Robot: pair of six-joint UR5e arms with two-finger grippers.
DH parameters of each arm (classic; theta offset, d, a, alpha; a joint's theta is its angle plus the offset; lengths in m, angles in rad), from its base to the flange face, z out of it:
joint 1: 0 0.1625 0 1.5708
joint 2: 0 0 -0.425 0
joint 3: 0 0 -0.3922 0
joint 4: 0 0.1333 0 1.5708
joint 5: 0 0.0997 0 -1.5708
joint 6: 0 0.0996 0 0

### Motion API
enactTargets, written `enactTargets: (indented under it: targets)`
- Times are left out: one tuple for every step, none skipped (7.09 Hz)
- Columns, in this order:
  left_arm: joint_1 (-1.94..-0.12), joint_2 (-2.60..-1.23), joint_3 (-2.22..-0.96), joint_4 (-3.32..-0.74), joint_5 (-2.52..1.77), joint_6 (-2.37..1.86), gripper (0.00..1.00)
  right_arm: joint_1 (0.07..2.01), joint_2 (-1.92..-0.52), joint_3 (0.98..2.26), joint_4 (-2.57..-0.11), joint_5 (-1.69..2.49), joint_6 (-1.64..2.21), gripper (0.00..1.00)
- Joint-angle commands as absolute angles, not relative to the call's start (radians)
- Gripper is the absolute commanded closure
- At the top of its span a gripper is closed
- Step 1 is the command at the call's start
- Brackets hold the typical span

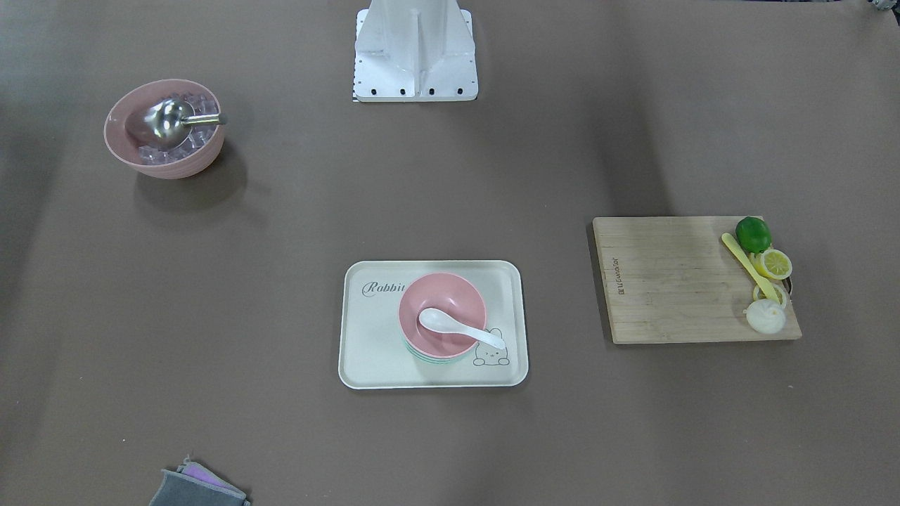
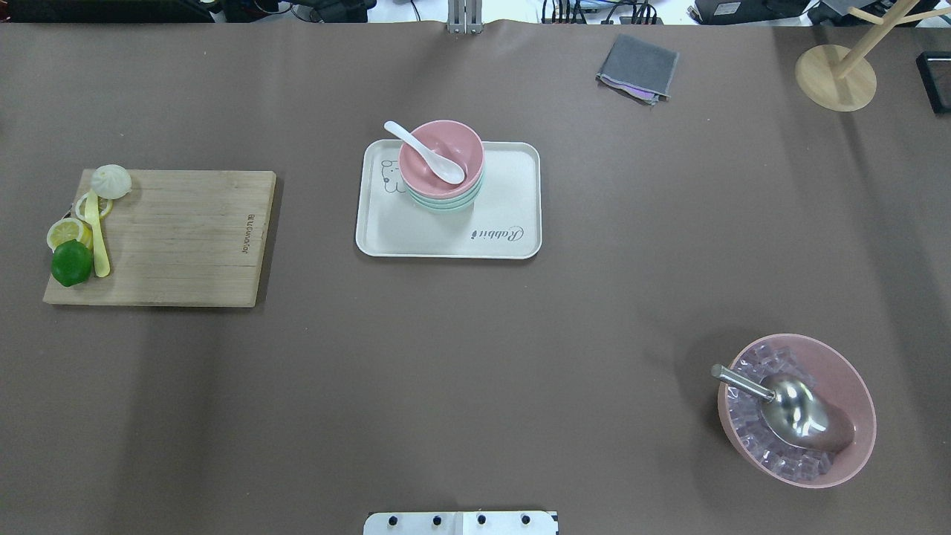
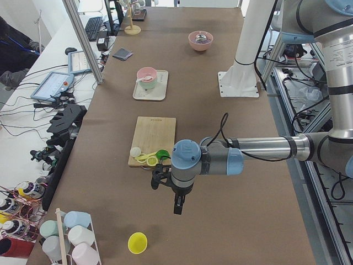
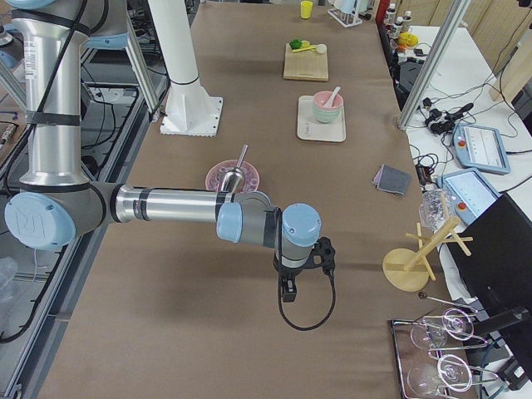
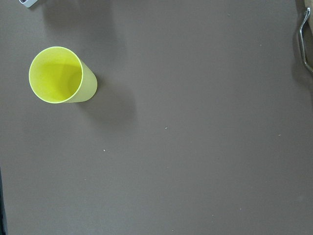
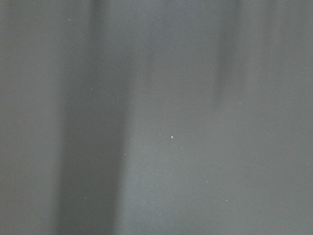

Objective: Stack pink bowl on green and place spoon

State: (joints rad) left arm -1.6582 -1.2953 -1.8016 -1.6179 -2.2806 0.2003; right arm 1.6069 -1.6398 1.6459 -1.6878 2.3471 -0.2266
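Note:
A pink bowl (image 1: pixel 450 295) sits stacked on a green bowl (image 1: pixel 429 357) on the cream tray (image 1: pixel 373 351) at the table's middle. A white spoon (image 1: pixel 457 327) lies inside the pink bowl with its handle over the rim. The overhead view shows the same stack (image 2: pixel 453 145) and spoon (image 2: pixel 427 152). My left gripper (image 3: pixel 176 207) shows only in the exterior left view, far from the tray beyond the cutting board. My right gripper (image 4: pixel 288 291) shows only in the exterior right view, past the big bowl. I cannot tell whether either is open or shut.
A large pink bowl (image 2: pixel 799 409) holds ice cubes and a metal scoop. A wooden cutting board (image 2: pixel 178 238) carries a lime, lemon slices, a yellow knife and a white onion or garlic bulb. A grey cloth (image 2: pixel 637 67) and a wooden stand (image 2: pixel 836 74) lie at the far edge. A yellow cup (image 5: pixel 61 74) stands below my left wrist.

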Motion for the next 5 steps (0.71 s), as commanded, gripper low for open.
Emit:
enactTargets:
  targets:
    - [-1.658, -1.295, -1.802, -1.618, -2.281, 0.201, 0.02, 1.606, -1.647, 1.646, -1.687, 2.349, -0.229, 0.0]
    - [-1.658, -1.295, -1.801, -1.618, -2.281, 0.199, 0.02, 1.606, -1.654, 1.646, -1.686, 2.349, -0.227, 0.0]
    - [-1.658, -1.295, -1.799, -1.618, -2.281, 0.201, 0.02, 1.606, -1.664, 1.644, -1.686, 2.349, -0.226, 0.0]
    - [-1.658, -1.295, -1.798, -1.618, -2.281, 0.201, 0.02, 1.606, -1.67, 1.643, -1.684, 2.347, -0.227, 0.0]
    - [-1.658, -1.295, -1.798, -1.618, -2.281, 0.201, 0.02, 1.606, -1.672, 1.643, -1.684, 2.347, -0.226, 0.0]
